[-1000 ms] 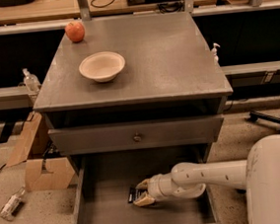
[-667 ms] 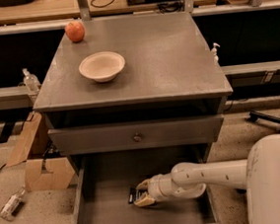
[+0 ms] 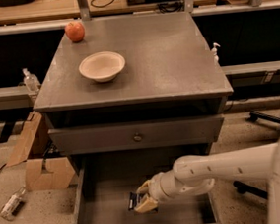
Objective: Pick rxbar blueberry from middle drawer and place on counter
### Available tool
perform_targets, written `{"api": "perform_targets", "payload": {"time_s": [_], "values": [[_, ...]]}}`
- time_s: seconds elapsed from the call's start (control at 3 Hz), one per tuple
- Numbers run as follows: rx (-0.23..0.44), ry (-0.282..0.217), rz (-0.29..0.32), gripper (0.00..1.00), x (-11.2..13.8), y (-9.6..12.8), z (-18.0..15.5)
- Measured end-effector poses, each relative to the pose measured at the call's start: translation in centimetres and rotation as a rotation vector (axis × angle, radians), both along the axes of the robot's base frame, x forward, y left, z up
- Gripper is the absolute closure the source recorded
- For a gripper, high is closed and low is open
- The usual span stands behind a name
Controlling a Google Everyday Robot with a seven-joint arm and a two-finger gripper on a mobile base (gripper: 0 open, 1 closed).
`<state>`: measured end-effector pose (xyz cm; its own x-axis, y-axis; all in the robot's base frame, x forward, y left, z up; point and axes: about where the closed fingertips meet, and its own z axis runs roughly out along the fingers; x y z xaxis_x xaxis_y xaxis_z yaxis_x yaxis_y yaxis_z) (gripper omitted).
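Note:
The rxbar blueberry is a small dark wrapper with pale print, lying low in the open middle drawer. My gripper reaches into the drawer from the right on a white arm, with its tan fingers on either side of the bar's right end. The bar's right part is hidden by the fingers. The counter is the cabinet's flat grey top, above the drawer.
A pale bowl and a red apple sit on the counter's left half. A shut drawer front with a round knob is above the open drawer. Cardboard boxes and a bottle lie on the floor at left.

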<state>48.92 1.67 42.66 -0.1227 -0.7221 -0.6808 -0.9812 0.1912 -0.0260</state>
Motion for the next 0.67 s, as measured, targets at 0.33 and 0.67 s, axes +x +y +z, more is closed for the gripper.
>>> {"api": "perform_targets", "payload": {"time_s": [0.33,0.67], "values": [[-0.025,0.042,-0.028,1.00,-3.3,-2.5,6.2],[-0.044,0.142,-0.130,1.00,-7.9,-5.8,13.0]]}}
